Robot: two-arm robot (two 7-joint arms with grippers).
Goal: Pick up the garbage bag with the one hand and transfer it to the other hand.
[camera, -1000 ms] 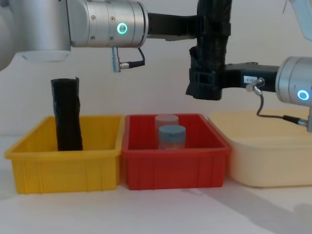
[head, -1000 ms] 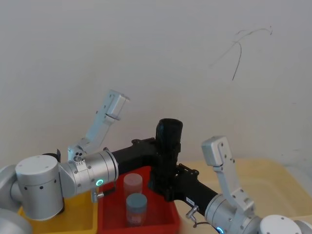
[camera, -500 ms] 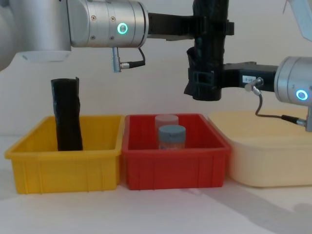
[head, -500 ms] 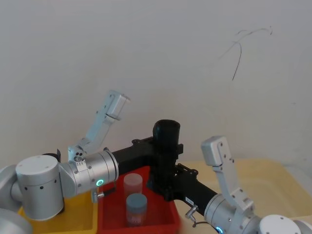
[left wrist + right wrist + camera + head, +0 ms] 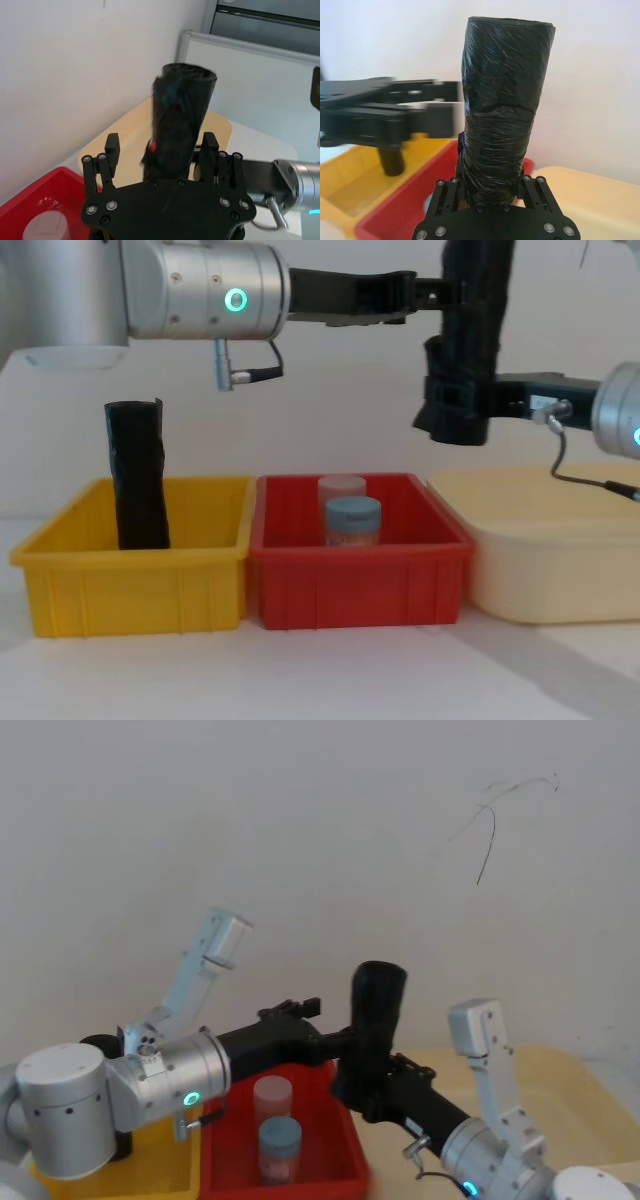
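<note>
The garbage bag (image 5: 472, 350) stands upright in the air, high above the place where the red bin (image 5: 355, 590) meets the cream bin (image 5: 550, 580). The right hand (image 5: 492, 182) comes in from the right side and is clamped on the lower part of the bag; in the right wrist view its two fingers press on the black plastic from both sides. The left hand (image 5: 161, 145) reaches across from the left side at the height of the upper part of the bag. In the left wrist view its fingers (image 5: 112, 150) stand apart, one on each side of the bag, and there is a clear gap between the bag and at least one of them. On the table (image 5: 320, 670) a yellow bin (image 5: 130, 590) stands just beside the red bin, on its left, and a slimmer black roll (image 5: 137, 475) stands upright inside the yellow bin. In the red bin there are two jars, a pale one (image 5: 342, 486) behind and one with a blue-grey lid (image 5: 352, 520) in front, close together.
</note>
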